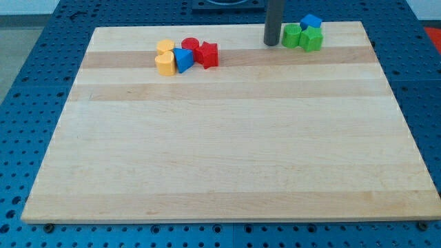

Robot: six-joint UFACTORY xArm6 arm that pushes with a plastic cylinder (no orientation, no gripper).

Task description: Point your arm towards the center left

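Note:
My rod comes down from the view's top and my tip (271, 43) rests on the wooden board (227, 158) near its top edge, right of middle. Just right of the tip lie two green blocks (292, 34) (311, 39) with a blue block (311, 22) behind them; the tip is close to the left green block, and contact cannot be told. Further left along the top stands a cluster: two yellow blocks (165, 47) (165, 64), a blue triangular block (183, 60), a red cylinder (190, 46) and a red star-like block (208, 54).
The board lies on a blue perforated table (27, 83) that shows on all sides.

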